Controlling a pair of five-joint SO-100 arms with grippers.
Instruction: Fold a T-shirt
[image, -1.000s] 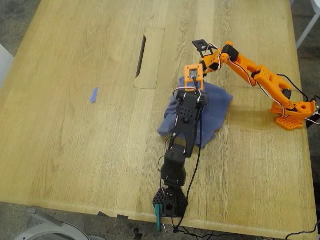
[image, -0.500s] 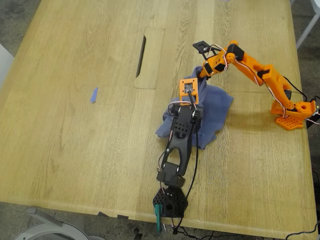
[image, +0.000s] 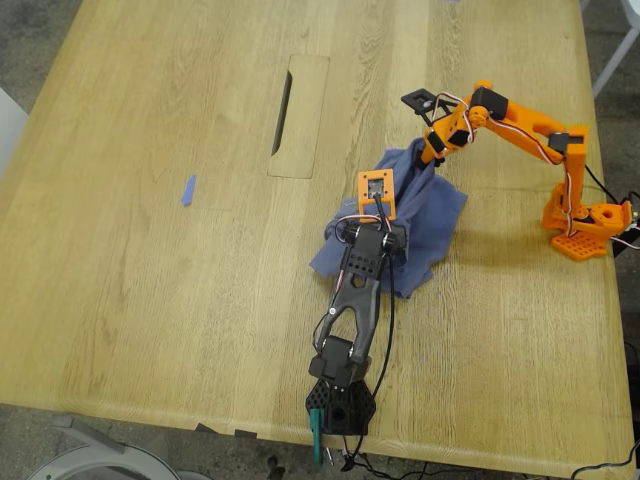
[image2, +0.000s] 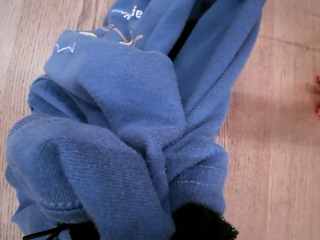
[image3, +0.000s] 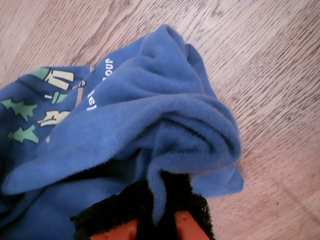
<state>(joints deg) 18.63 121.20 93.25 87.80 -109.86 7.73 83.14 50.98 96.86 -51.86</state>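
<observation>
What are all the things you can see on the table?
T-shirt: one, periwinkle blue with small green and yellow figures, bunched up right of the table's middle in the exterior view.
Scrap: one, tiny, blue, lying apart toward the exterior view's left.
Slot: one, dark, cut into the tabletop above the middle.
Table: one, light wood, under everything.
Arms: two, one black, one orange.
My first hand: on the black arm, shut on the T-shirt.
My second hand: on the orange arm, shut on the T-shirt, lifting a fold.
</observation>
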